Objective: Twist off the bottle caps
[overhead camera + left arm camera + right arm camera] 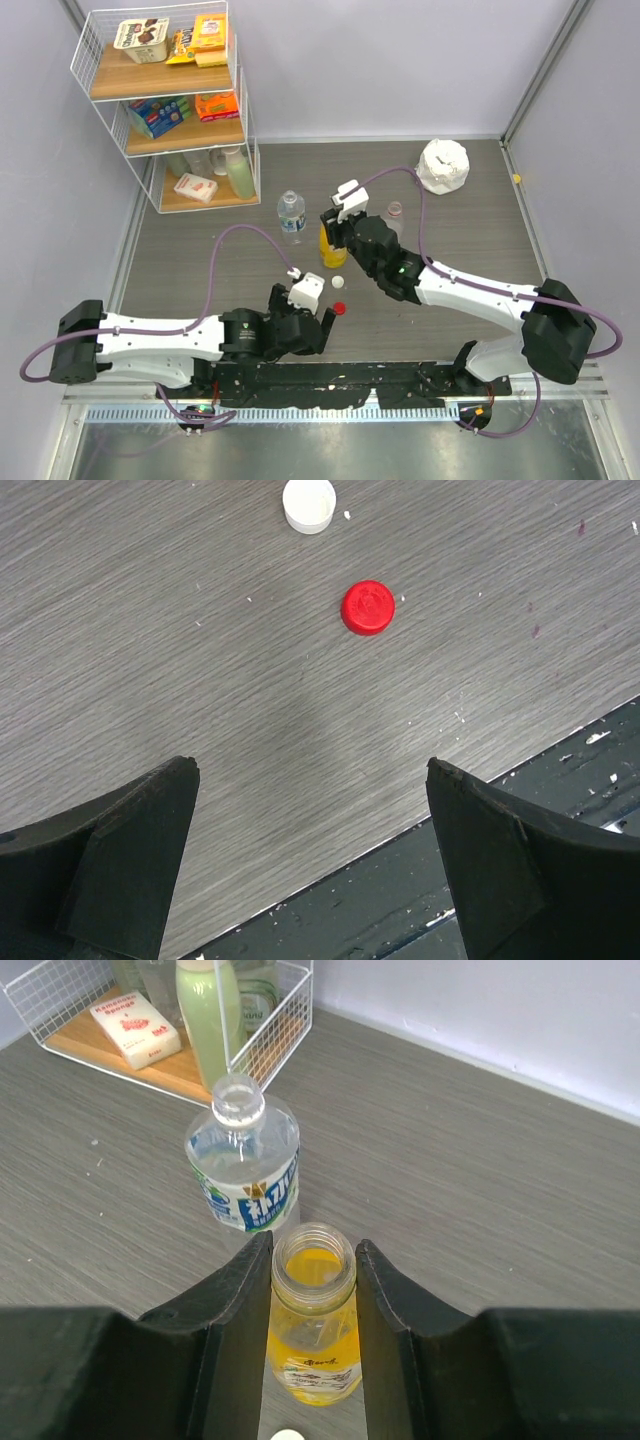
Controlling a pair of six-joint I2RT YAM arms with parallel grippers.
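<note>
The right gripper is pinching the neck of the open yellow bottle, which is standing on the table. The left gripper is hovering spread wide, and 2 caps, the red cap and the white cap, are lying loose ahead of it.
</note>
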